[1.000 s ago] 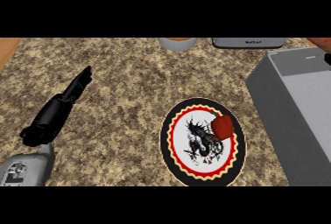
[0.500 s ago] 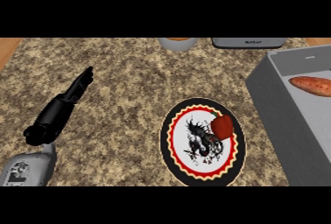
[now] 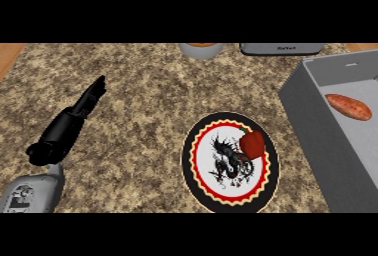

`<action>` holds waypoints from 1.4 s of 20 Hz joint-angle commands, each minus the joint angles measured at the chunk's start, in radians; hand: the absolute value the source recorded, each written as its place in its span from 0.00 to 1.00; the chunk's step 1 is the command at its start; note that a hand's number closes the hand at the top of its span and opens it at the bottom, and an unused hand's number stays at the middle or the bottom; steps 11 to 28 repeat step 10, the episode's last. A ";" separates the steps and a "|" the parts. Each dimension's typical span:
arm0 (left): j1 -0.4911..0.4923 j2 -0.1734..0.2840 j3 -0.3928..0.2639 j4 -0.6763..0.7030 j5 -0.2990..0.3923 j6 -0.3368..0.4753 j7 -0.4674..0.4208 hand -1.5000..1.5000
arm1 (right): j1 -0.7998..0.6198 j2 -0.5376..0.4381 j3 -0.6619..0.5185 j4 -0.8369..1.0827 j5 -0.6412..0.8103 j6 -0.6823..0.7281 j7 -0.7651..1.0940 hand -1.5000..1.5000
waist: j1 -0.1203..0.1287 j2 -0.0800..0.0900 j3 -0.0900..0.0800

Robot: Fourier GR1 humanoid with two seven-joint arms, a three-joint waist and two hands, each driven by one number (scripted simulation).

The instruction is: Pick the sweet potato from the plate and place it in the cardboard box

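An orange-brown sweet potato (image 3: 349, 106) lies on the floor of the grey box (image 3: 299, 117) at the right side of the counter. The round plate (image 3: 208, 175), black-rimmed with a red scalloped band and a dark dragon figure, sits at lower centre. A red pepper (image 3: 252, 143) rests on its upper right part. My left hand (image 3: 83, 107) stays at the left with fingers straight, pointing away from me, touching nothing. My right hand does not show in the view.
A pale cup (image 3: 201, 49) with an orange top stands at the counter's far edge. A grey appliance (image 3: 281, 48) sits to its right. The wooden edge (image 3: 9, 56) of the counter shows at the upper left.
One second ago the box showed no sweet potato; half a second ago it lay inside the box, and it has stayed there. The left hand has not moved.
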 commanded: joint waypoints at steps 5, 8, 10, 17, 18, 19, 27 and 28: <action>-0.006 0.019 0.011 0.011 -0.005 -0.008 -0.020 0.50 | -0.058 0.043 -0.333 0.018 -0.252 -0.241 -0.025 0.00 | 0.007 0.008 -0.001; -0.013 0.038 0.029 0.014 0.024 -0.043 -0.018 0.50 | 0.017 0.006 -0.375 0.042 -0.294 -0.256 -0.092 0.00 | 0.009 0.008 -0.001; 0.023 0.018 0.008 0.015 -0.014 -0.015 -0.054 0.50 | 0.083 -0.021 -0.401 0.064 -0.322 -0.255 -0.153 0.00 | 0.009 0.008 -0.002; 0.023 0.018 0.008 0.015 -0.014 -0.015 -0.054 0.50 | 0.083 -0.021 -0.401 0.064 -0.322 -0.255 -0.153 0.00 | 0.009 0.008 -0.002; 0.023 0.018 0.008 0.015 -0.014 -0.015 -0.054 0.50 | 0.083 -0.021 -0.401 0.064 -0.322 -0.255 -0.153 0.00 | 0.009 0.008 -0.002; 0.023 0.018 0.008 0.015 -0.014 -0.015 -0.054 0.50 | 0.083 -0.021 -0.401 0.064 -0.322 -0.255 -0.153 0.00 | 0.009 0.008 -0.002; 0.023 0.018 0.008 0.015 -0.014 -0.015 -0.054 0.50 | 0.083 -0.021 -0.401 0.064 -0.322 -0.255 -0.153 0.00 | 0.009 0.008 -0.002; 0.023 0.018 0.008 0.015 -0.014 -0.015 -0.054 0.50 | 0.083 -0.021 -0.401 0.064 -0.322 -0.255 -0.153 0.00 | 0.009 0.008 -0.002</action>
